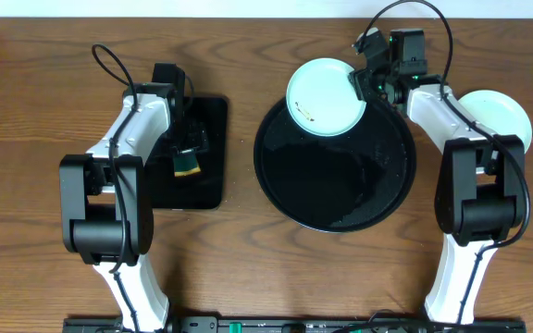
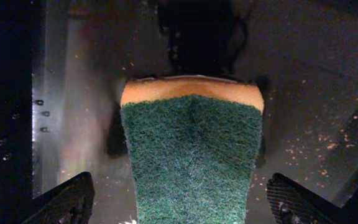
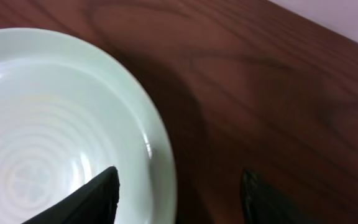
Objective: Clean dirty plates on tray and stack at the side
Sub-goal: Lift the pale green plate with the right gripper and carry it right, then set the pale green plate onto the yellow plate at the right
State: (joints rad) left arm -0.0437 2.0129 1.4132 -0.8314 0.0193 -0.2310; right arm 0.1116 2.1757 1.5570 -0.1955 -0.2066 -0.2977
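Observation:
A pale mint-white plate with small brown smudges lies on the far left rim of the round black tray, partly overhanging it. My right gripper is at that plate's right edge. In the right wrist view the plate has its rim between the open jaws of the right gripper, one finger over the plate and one outside it. A second pale plate lies on the table at the right, partly hidden by the right arm. My left gripper stands open astride a green-and-yellow sponge, fingers clear of its sides.
The sponge rests on a small rectangular black tray at the left, under the left arm. Crumbs speckle that tray's surface. Bare wooden table surrounds both trays.

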